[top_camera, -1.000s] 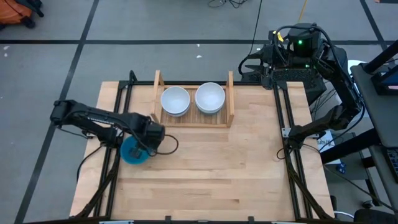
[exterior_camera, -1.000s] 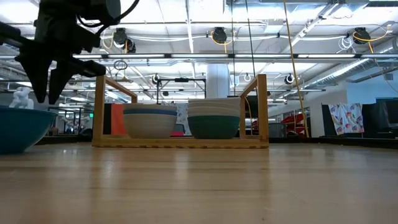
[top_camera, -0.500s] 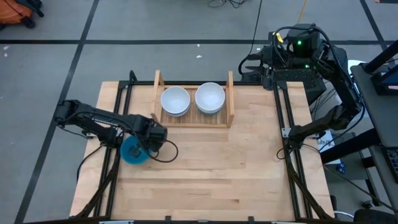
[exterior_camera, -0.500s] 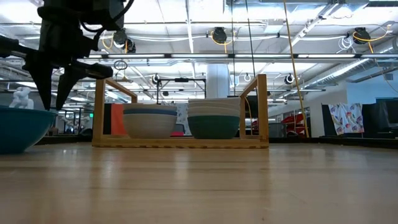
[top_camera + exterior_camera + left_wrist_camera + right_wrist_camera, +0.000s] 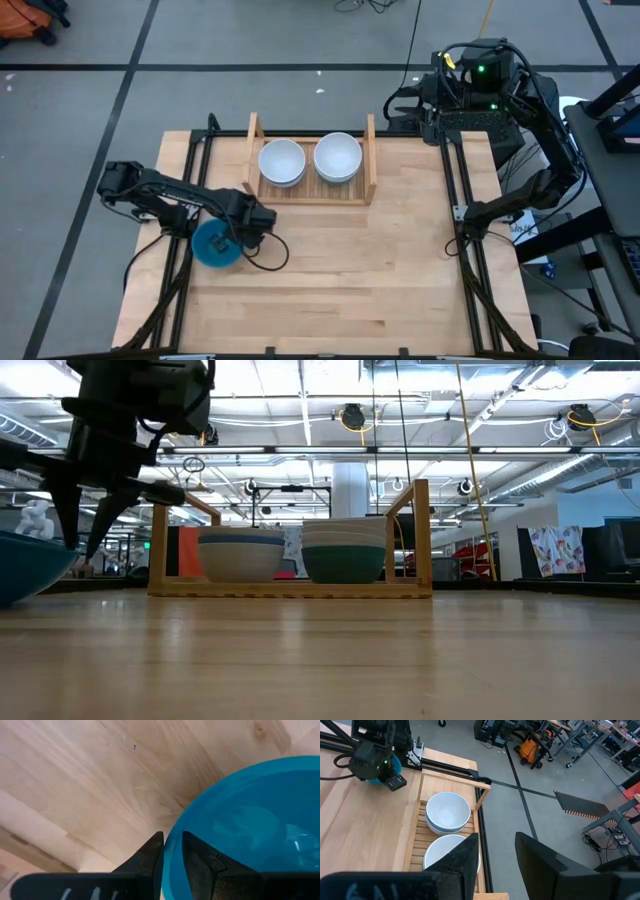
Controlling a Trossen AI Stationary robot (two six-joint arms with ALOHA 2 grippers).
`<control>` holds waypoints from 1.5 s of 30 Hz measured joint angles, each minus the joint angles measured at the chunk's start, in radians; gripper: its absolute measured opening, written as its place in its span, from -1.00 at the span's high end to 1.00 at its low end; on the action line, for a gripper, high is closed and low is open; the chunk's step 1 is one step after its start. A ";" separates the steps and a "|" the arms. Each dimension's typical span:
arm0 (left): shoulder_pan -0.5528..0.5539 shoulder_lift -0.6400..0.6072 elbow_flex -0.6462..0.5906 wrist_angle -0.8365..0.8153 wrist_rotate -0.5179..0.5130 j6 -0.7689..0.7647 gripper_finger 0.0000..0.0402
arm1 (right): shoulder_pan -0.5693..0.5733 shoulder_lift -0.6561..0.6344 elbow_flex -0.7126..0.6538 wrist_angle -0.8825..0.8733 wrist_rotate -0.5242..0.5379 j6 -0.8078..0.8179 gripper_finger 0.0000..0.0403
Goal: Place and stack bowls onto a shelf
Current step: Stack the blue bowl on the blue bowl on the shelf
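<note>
Left gripper [image 5: 236, 240] has dropped onto the blue bowl [image 5: 215, 243] near the table's [image 5: 350, 290] left edge, fingers [image 5: 150, 857] nearly closed astride its rim, not yet pinching it. Bowl looks light, stiff and glazed, likely slippery and chippable; the rim is the place to grip. Farther back, the shelf [image 5: 369, 150] holds two stacks, white bowls [image 5: 282, 162] on top; stack counts are hard to tell. Right gripper [image 5: 495, 852] parked beyond the shelf, partly open, empty.
</note>
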 joint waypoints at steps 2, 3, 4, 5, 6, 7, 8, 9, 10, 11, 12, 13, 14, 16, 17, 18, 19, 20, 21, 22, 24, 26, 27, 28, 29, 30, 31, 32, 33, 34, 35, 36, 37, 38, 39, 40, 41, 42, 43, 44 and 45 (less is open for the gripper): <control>0.000 0.005 0.000 0.001 0.000 0.000 0.63 | 0.000 0.000 0.000 0.000 0.000 0.000 0.39; 0.000 0.007 0.000 0.001 0.001 0.000 0.63 | 0.000 0.000 0.000 0.000 0.000 0.000 0.39; 0.000 0.009 0.000 0.001 0.000 -0.001 0.63 | 0.000 0.000 0.000 0.000 0.000 0.000 0.39; 0.000 0.011 0.000 0.001 0.001 -0.002 0.63 | 0.000 0.000 0.000 0.000 0.000 0.000 0.39; 0.000 0.011 0.000 0.001 0.001 -0.010 0.63 | 0.000 0.000 0.000 0.000 0.000 0.000 0.39; 0.000 0.009 0.000 -0.001 0.004 -0.016 0.63 | 0.000 0.000 0.000 0.000 0.000 0.000 0.39; 0.000 0.009 0.000 -0.001 0.016 -0.021 0.63 | 0.000 0.000 0.000 0.000 0.000 0.000 0.39; 0.000 0.010 0.000 0.000 0.032 -0.030 0.63 | 0.000 0.000 0.000 0.000 0.000 0.000 0.39; 0.000 0.010 0.000 0.000 0.051 -0.038 0.63 | 0.000 0.000 0.000 0.000 0.000 0.000 0.39; 0.000 0.009 0.000 -0.001 0.069 -0.048 0.63 | 0.000 0.000 0.000 0.000 0.000 0.000 0.39; 0.000 0.009 0.000 -0.001 0.080 -0.059 0.63 | 0.000 0.000 0.000 0.000 0.000 0.000 0.39; 0.000 0.009 0.000 -0.001 0.089 -0.066 0.63 | 0.000 0.000 0.000 0.000 0.000 0.000 0.39; 0.000 0.009 0.000 0.000 0.097 -0.074 0.63 | 0.000 0.000 0.000 0.000 0.000 0.000 0.39; 0.000 0.009 0.000 -0.001 0.098 -0.093 0.63 | 0.000 0.000 0.000 0.000 0.000 0.000 0.39; 0.000 0.009 -0.001 0.001 0.099 -0.103 0.63 | 0.000 0.000 0.000 0.000 0.000 0.000 0.39; 0.000 0.009 -0.006 0.005 0.100 -0.113 0.63 | 0.000 0.000 0.000 0.000 0.000 0.000 0.39; 0.000 0.009 -0.013 0.005 0.100 -0.119 0.63 | 0.000 0.000 0.000 0.000 0.000 0.000 0.39; 0.000 0.009 -0.021 0.004 0.100 -0.125 0.63 | 0.000 0.000 0.000 0.000 0.000 0.000 0.39; 0.000 0.009 -0.029 0.003 0.102 -0.133 0.63 | 0.000 0.000 0.000 0.000 0.000 0.000 0.39; 0.000 0.009 -0.036 0.003 0.108 -0.140 0.63 | 0.000 0.000 0.000 0.000 0.000 0.000 0.39; 0.000 0.009 -0.050 0.004 0.119 -0.147 0.63 | 0.000 0.000 0.000 0.000 0.000 0.000 0.39; 0.000 0.009 -0.059 0.003 0.123 -0.160 0.63 | 0.000 0.000 0.000 0.000 0.000 0.000 0.39; 0.000 0.009 -0.061 0.004 0.123 -0.164 0.63 | 0.000 0.000 0.000 0.000 0.000 0.000 0.39; 0.000 0.009 -0.065 0.006 0.123 -0.167 0.63 | 0.000 0.000 0.000 0.000 0.000 0.000 0.39; 0.000 0.009 -0.069 0.007 0.124 -0.170 0.63 | 0.000 0.000 0.000 0.000 0.000 0.000 0.39; 0.000 0.009 -0.074 0.011 0.127 -0.174 0.63 | 0.000 0.000 0.000 0.000 0.000 0.000 0.39; 0.000 0.009 -0.080 0.018 0.134 -0.182 0.63 | 0.000 0.000 0.000 0.000 0.000 0.000 0.39; 0.000 0.009 -0.088 0.028 0.141 -0.193 0.63 | 0.000 0.000 0.000 0.000 0.000 0.000 0.39; 0.000 0.009 -0.095 0.038 0.149 -0.204 0.63 | 0.000 0.000 0.000 0.000 0.000 0.000 0.39; 0.000 0.009 -0.101 0.046 0.156 -0.217 0.63 | 0.000 0.000 0.000 0.000 0.000 0.000 0.39; 0.000 0.009 -0.103 0.049 0.156 -0.223 0.63 | 0.000 0.000 0.000 0.000 0.000 0.000 0.39; 0.000 0.009 -0.103 0.050 0.156 -0.227 0.65 | 0.000 0.000 0.000 0.000 0.000 0.000 0.39; 0.000 0.009 -0.103 0.050 0.156 -0.228 0.67 | 0.000 0.000 0.000 0.000 0.000 0.000 0.39; 0.000 0.009 -0.103 0.049 0.157 -0.230 0.70 | 0.000 0.000 0.000 0.000 0.000 0.000 0.39; 0.000 0.008 -0.101 0.046 0.160 -0.229 0.75 | 0.000 0.000 0.000 0.000 0.000 0.000 0.39; 0.000 0.007 -0.100 0.041 0.163 -0.230 0.79 | 0.000 0.000 0.000 0.000 0.000 0.000 0.39; 0.000 0.006 -0.099 0.036 0.168 -0.230 0.83 | 0.000 0.000 0.000 0.000 0.000 0.000 0.39; 0.000 0.006 -0.099 0.034 0.170 -0.230 0.84 | 0.000 0.000 0.000 0.000 0.000 0.000 0.39; 0.000 0.006 -0.099 0.034 0.170 -0.231 0.84 | 0.000 0.000 0.000 0.000 0.000 0.000 0.39; 0.000 0.006 -0.100 0.036 0.170 -0.231 0.84 | 0.000 0.000 0.000 0.000 0.000 0.000 0.39; 0.000 0.006 -0.098 0.036 0.168 -0.233 0.84 | 0.000 0.000 0.000 0.000 0.000 0.000 0.39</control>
